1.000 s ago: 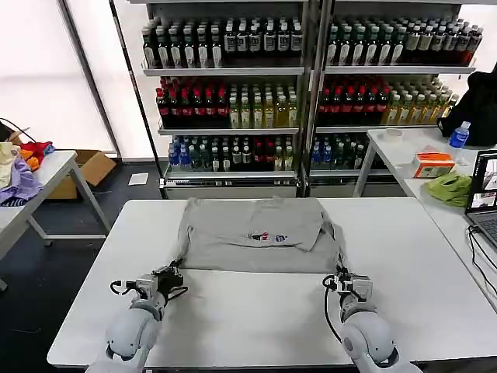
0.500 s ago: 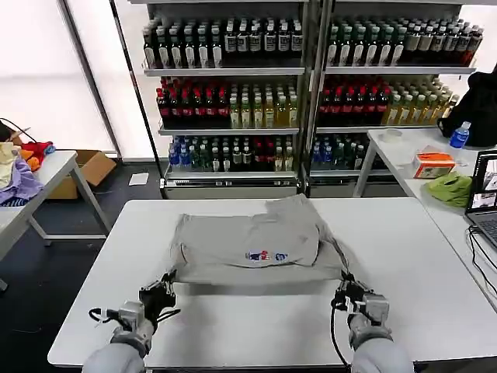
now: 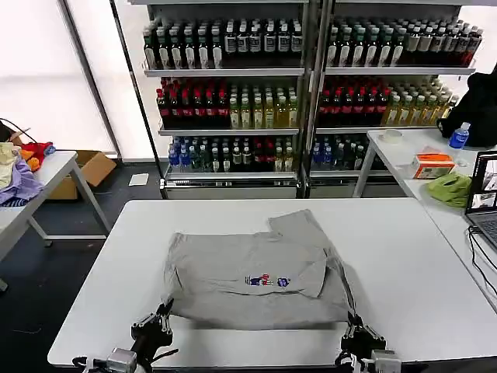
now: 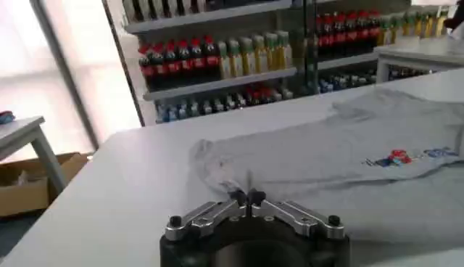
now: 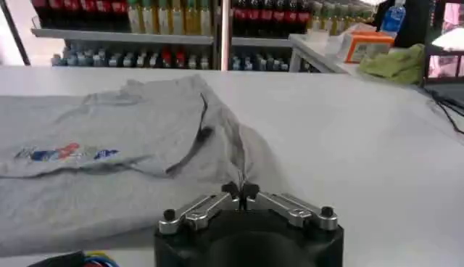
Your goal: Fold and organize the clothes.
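Grey T-shirt (image 3: 252, 276) lies partly folded at table (image 3: 435, 264) centre-front; left gripper (image 4: 246, 196) pinched closed on its near-left hem; right gripper (image 5: 240, 192) closed on near-right hem; wrist views show fingertip contact.

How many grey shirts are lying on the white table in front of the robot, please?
1: the grey shirt lies partly folded at the middle of the white table, its near corners pinched by both pincers; another could be hidden beneath.
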### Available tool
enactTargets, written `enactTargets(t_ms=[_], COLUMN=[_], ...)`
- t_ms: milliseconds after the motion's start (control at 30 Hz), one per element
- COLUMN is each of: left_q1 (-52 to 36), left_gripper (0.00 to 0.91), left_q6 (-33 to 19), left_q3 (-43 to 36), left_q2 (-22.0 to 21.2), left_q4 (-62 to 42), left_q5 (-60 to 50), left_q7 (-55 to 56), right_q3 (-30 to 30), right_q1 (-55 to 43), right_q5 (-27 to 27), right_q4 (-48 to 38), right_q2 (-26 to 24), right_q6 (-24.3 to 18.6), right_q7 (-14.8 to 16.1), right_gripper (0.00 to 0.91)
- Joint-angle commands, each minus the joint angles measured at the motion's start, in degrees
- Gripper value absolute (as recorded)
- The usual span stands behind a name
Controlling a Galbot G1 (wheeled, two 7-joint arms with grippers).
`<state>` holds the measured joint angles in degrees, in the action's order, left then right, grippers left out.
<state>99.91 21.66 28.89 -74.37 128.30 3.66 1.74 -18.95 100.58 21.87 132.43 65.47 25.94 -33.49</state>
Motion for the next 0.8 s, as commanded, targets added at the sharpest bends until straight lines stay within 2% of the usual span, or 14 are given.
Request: enactTargets(t_ms=[33,67,100,133,167,400,533,667,800], left_q1=[6.6,6.53,6.48,6.38,6.36,2.98,-0.16,-3.77,-6.52], left_gripper=[0.01,0.01,0.101,0.836,0.907,0.907,0.907,0.907,0.907], left_q6=[-1.65,-1.61,-1.59,-1.2,-1.1,1.22,2.08,2.59,3.05], left_q3=[-0.28,-0.45,-0.76,-1.1,-1.31,-2.58,-1.73,-0.79,0.48], left_q2=[-0.07,-0.08,-0.17,-0.27,-0.31,-1.26,-1.72,-1.89,-1.31], left_q4=[2.65,2.59,2.63,2.81,2.9,6.33,6.33,3.55,0.79], left_q5=[-2.49,-2.4,-2.35,-2.14,-1.97,7.42,9.14,9.11,9.36], left_q7=[0.09,0.08,0.1,0.13,0.12,0.8,1.56,1.59,0.99], right_q3=[-0.04,-0.06,-0.18,-0.25,-0.39,-2.2,-2.26,-1.35,-1.06], right_q1=[7.27,7.39,7.63,7.71,7.82,6.86,3.42,-4.79,-10.55], right_q5=[-2.95,-2.9,-2.97,-3.08,-3.45,-6.78,-6.48,-6.35,-6.21], right_q4=[1.14,1.1,1.1,1.2,1.59,4.48,3.64,-2.27,-8.18], right_q2=[0.03,0.05,0.1,0.11,0.11,0.65,1.55,2.96,3.41], right_q6=[-1.75,-1.56,-1.56,-1.57,-1.6,-2.4,-1.58,1.42,2.44], right_q7=[-0.72,-0.91,-1.16,-1.17,-1.09,-0.08,0.26,2.03,3.61], right_gripper=[0.534,0.907,0.907,0.907,0.907,0.907,0.907,0.907,0.907])
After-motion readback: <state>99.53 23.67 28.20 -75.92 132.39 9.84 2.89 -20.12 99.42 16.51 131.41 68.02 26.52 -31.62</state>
